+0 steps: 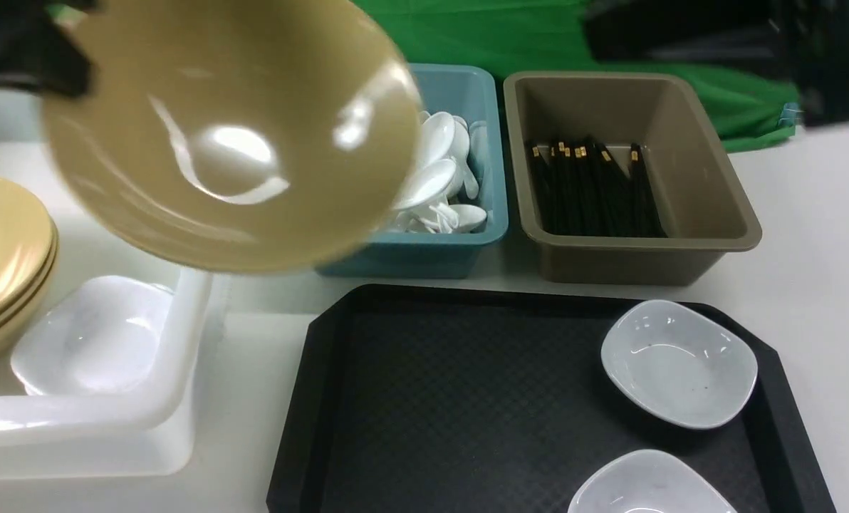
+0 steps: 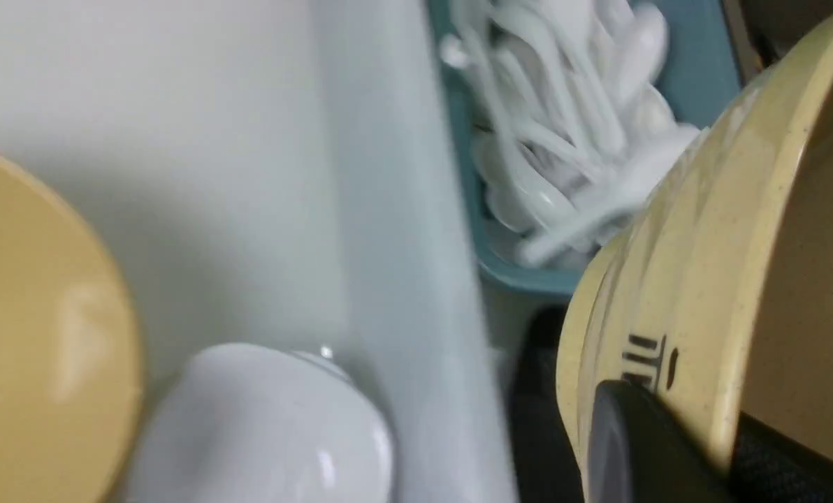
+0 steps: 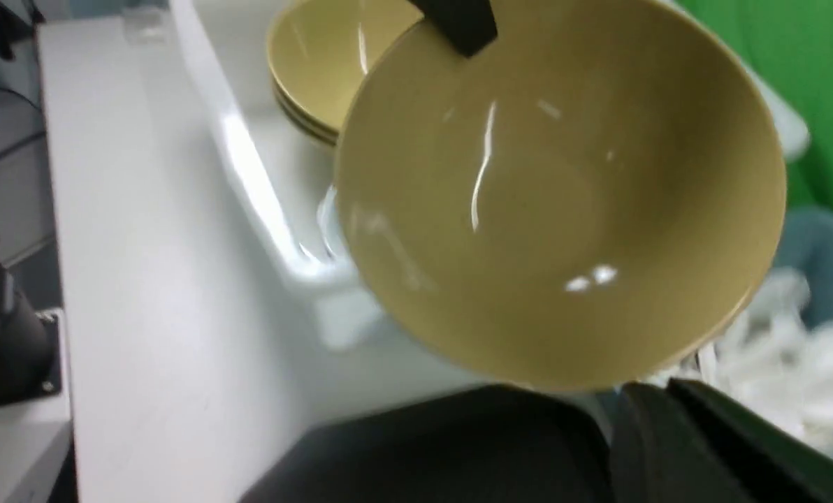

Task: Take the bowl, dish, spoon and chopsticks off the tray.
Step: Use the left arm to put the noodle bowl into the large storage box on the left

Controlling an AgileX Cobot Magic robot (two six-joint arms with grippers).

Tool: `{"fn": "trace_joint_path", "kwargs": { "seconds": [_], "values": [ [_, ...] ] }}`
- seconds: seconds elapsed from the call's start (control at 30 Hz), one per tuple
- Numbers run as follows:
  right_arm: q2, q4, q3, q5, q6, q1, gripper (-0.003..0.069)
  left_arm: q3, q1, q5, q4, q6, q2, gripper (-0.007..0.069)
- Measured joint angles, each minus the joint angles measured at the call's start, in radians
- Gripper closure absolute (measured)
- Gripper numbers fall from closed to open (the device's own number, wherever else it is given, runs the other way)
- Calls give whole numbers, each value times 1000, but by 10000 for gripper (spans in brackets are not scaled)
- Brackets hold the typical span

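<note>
The left gripper (image 2: 703, 454) pinches the rim of the bowl (image 1: 232, 135), one black finger (image 2: 629, 447) on the outer wall and the other inside the hollow. The mustard-tan bowl hangs in the air, off the tray (image 1: 339, 427), tilted so that its glossy inside faces the front camera. It is above the gap between the white bin (image 1: 182, 342) and the blue tub (image 1: 485, 128). Its picture is blurred. The black tray lies at the near edge of the white table (image 1: 816, 256). Two white squarish dishes sit along the tray's right edge, one dish (image 1: 679, 363) toward the far right corner and the second dish (image 1: 649, 488) at the near right corner, partly cut off by the frame. The rest of the tray's patterned surface is bare. Beyond the tray's far edge stand the blue tub, holding a heap of white soup spoons (image 1: 442, 178), and just beside it the brown tub (image 1: 716, 185), holding a row of black chopsticks (image 1: 588, 192). The white bin, beside the tray's left edge, holds a stack of mustard bowls (image 1: 1, 249) and a white dish (image 1: 97, 335). The right gripper (image 3: 657, 402) is up toward the tray's right side with its fingers pressed together, holding nothing.
</note>
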Motion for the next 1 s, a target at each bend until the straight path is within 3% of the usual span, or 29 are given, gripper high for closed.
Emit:
{"fn": "trace_joint_path", "kwargs": {
  "seconds": [0.03, 0.07, 0.17, 0.2, 0.27, 0.4, 0.67, 0.87, 1.0],
  "values": [
    [66, 0, -87, 15, 0, 48, 652, -1, 126, 17, -37, 31, -9, 615],
    [75, 0, -109, 16, 0, 60, 652, -1, 142, 19, -46, 39, -9, 615],
    [225, -5, -279, 50, 1, 152, 652, -1, 406, 58, -122, 85, 11, 615],
    [243, -6, -299, 56, 1, 162, 652, -1, 434, 61, -134, 89, 15, 615],
    [350, -10, -422, 73, 2, 223, 652, -1, 590, 62, -166, 100, 48, 615],
    [485, -11, -544, 70, 2, 285, 652, -1, 714, 35, -166, 101, 119, 615],
    [601, -19, -632, 66, 1, 362, 652, -1, 732, 1, -170, 101, 293, 615],
    [602, -27, -639, 62, 1, 365, 652, -1, 732, -7, -202, 116, 379, 613],
    [602, -27, -641, 61, 1, 370, 651, -1, 732, 33, -205, 134, 408, 529]
  ]
}}
